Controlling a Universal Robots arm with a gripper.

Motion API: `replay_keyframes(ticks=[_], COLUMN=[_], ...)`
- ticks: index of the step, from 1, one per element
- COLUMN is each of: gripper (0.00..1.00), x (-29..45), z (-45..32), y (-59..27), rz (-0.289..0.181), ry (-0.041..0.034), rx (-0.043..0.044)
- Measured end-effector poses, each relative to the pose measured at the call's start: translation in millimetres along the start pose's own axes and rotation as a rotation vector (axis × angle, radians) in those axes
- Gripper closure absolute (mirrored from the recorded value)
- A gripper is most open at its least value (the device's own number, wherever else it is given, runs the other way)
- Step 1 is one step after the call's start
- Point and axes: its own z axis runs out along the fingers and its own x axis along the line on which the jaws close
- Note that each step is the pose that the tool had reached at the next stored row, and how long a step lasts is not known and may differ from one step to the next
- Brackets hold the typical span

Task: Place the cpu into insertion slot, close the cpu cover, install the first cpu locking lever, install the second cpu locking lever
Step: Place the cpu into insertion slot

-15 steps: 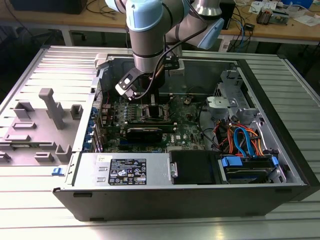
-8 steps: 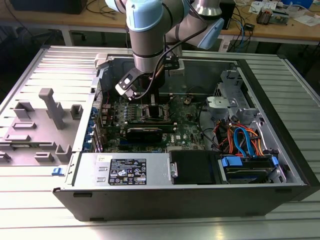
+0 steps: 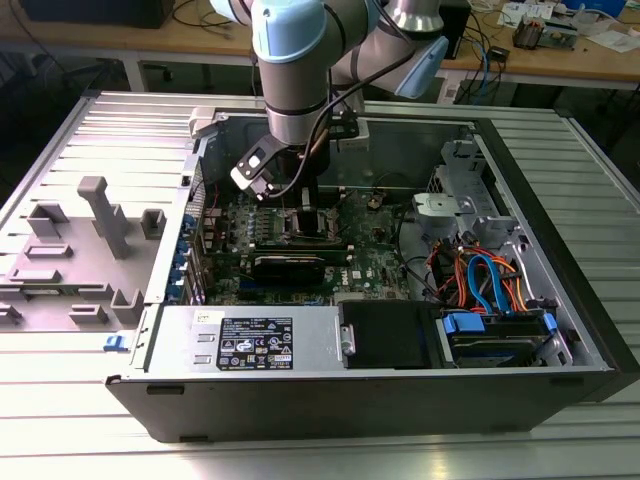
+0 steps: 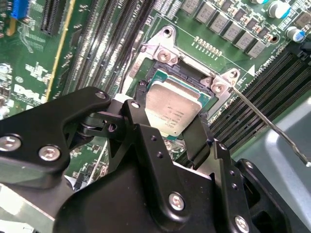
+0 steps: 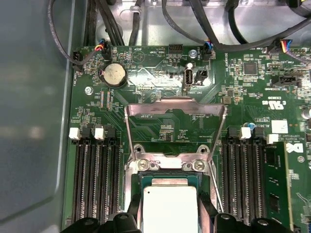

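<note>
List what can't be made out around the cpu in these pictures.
1. Slot contacts: both wrist views, cpu covers them.
2. Part of cpu: first wrist view, cut by picture edge.
3. Slot, exterior view: arm hides it.
4. Whether cpu is seated: gripper hides its edges, second wrist view.

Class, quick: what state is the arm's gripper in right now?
Gripper: closed on the cpu, holding it by two opposite edges over the insertion slot.

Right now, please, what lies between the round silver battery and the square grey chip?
The open silver cover frame, beside the chip, in the first wrist view.
</note>
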Motion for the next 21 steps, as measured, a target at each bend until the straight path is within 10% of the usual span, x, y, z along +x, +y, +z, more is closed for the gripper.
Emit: replay_keyframes(ticks=[21], gripper=[0.45], x=[-1.7], z=[2.3], y=[-2.0], rz=[0.001], ry=[0.0081], rx=[-0.0001])
